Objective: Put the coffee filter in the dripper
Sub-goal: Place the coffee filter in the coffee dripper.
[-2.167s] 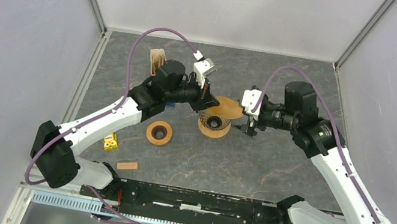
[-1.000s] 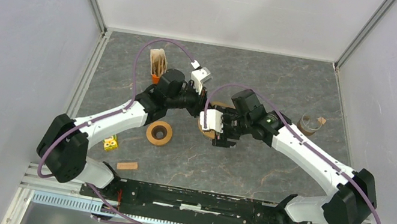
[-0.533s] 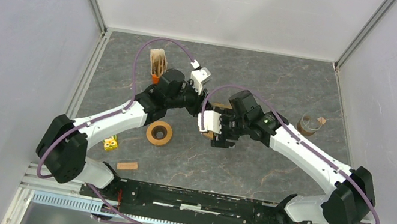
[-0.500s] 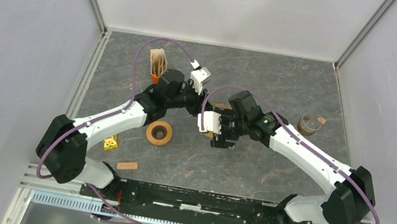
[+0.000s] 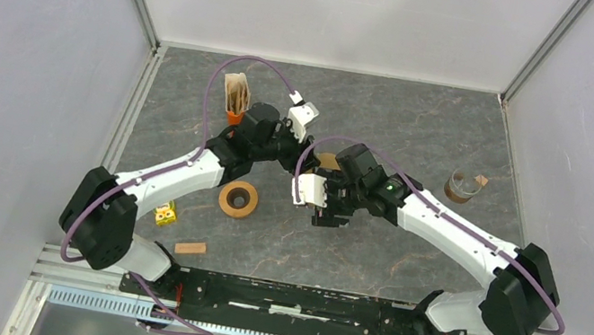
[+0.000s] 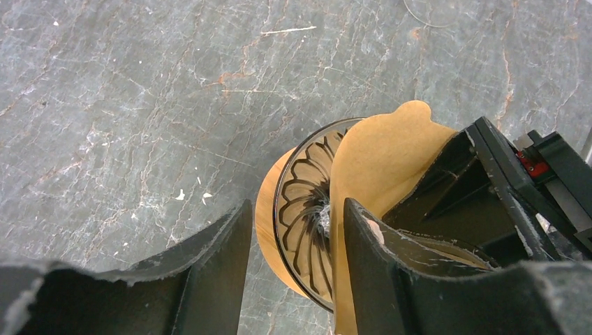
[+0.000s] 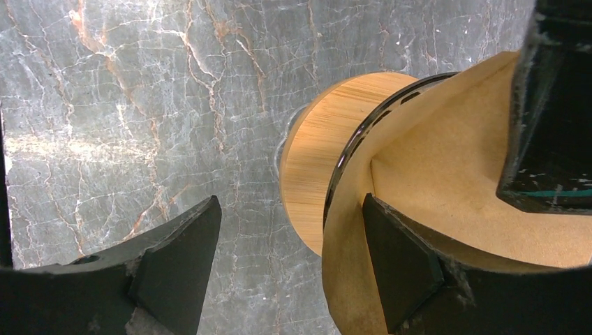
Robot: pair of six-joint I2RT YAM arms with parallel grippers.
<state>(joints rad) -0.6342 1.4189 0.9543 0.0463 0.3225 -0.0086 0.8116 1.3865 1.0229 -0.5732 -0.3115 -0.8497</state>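
The coffee filter [image 6: 380, 157] sits askew, only partly down in the dripper [image 6: 300, 209], with the right end effector [image 7: 290, 213] spread wide astride the dripper's rim, one finger inside the paper, while the left end effector [image 6: 297, 234] beside it gapes halfway, gripping nothing.

You have a matt grey worktop [image 6: 105, 105] with a marbled, stone-like look. The coffee filter [image 6: 380, 150] is tan paper, smooth and dull. The dripper [image 7: 328, 153] has a wood-grained collar and a glossy dark ribbed cone. The left pincer's fingers [image 6: 209, 272] are matt black plastic, scuffed pale along the edges.
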